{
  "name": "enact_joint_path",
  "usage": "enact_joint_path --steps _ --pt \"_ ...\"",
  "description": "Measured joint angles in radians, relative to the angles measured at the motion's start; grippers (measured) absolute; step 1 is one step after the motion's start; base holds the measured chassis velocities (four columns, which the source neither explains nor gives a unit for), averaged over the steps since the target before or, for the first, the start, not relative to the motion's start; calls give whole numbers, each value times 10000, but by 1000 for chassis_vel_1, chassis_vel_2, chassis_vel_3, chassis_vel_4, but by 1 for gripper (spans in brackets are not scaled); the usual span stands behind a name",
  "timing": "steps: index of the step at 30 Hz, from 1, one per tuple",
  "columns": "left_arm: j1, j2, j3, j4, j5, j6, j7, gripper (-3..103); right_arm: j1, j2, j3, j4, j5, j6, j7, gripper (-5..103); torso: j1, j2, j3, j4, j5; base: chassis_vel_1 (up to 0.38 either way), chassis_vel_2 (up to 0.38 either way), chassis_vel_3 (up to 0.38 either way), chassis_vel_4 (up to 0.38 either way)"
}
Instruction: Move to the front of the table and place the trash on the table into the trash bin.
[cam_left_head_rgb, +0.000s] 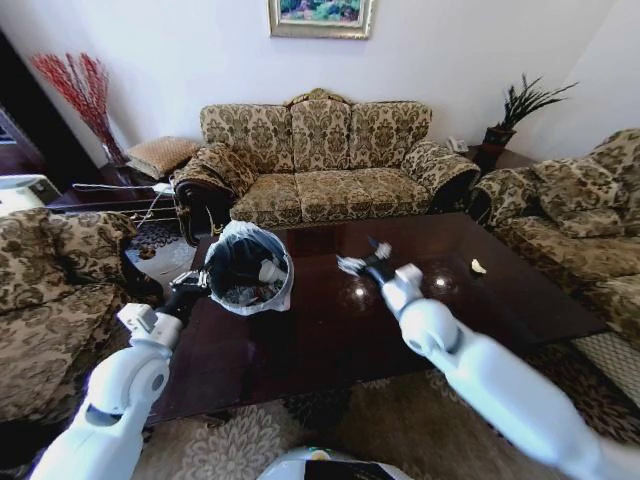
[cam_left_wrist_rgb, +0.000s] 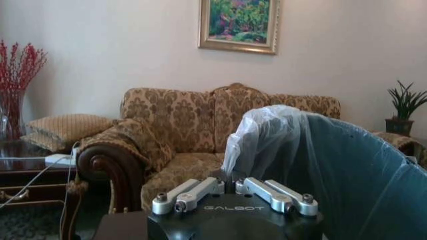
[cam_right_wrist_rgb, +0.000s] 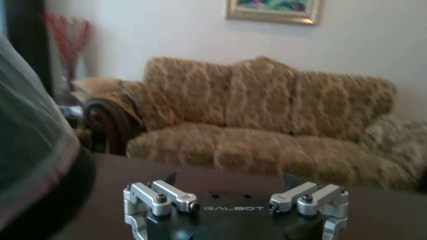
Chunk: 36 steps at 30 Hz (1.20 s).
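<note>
In the head view, the left gripper (cam_left_head_rgb: 196, 287) held the trash bin (cam_left_head_rgb: 249, 267) by its near rim, tilted over the left part of the table (cam_left_head_rgb: 330, 335), fingers closed on the bag-lined edge; a white paper cup (cam_left_head_rgb: 271, 271) lay inside. The right gripper (cam_left_head_rgb: 365, 258) hovered over the table's middle with jaws spread and nothing between them. Farther right, a pale yellowish scrap (cam_left_head_rgb: 478, 266) remained on the tabletop, well apart from both grippers. The clearing step appeared nearly complete; the next move would call for reaching right to that scrap. Beyond stood the sofa (cam_left_head_rgb: 325, 160).
</note>
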Motion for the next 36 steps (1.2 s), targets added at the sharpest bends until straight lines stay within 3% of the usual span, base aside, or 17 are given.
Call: enact_joint_path --steps 3,10,18,21,24,28,30,36 --pt "103 -57 -1 -49 12 -35 22 3 -1544 717 1106 -363 -824 298 -484 100 -2 0 0 -2 -2 0 0 0 0" --pt "219 3 -82 -250 -16 -61 36 3 -2416 1498 1808 -680 -1594 627 -677 100 -1 1 -1 4 -6 -6 -10 10 6" --pt "575 -70 -185 -440 -47 -189 30 3 -2428 1664 1769 -569 -1647 643 -531 100 0 0 1 5 -9 -138 -147 155 152" --pt "638 -89 -191 -517 -42 -193 32 3 -2461 1667 1768 -530 -1642 652 -496 100 0 0 1 2 6 -244 -258 235 207" --pt "684 -111 -195 -604 -37 -194 33 3 -2532 1694 1819 -443 -1609 656 -430 100 0 1 0 -4 -13 -291 -297 278 284" --pt "735 -168 -185 -674 -20 -194 30 3 -2694 1703 1896 -352 -1605 662 -423 100 0 0 1 0 3 -281 -293 313 291" --pt "782 -218 -164 -712 -5 -187 34 3 -2802 1710 1945 -302 -1632 704 -441 100 0 0 1 0 -13 -304 -295 357 338" --pt "871 -302 -148 -760 58 -183 33 3 -2959 1789 2010 -283 -1678 780 -478 100 -1 1 0 5 0 -305 -287 410 389"
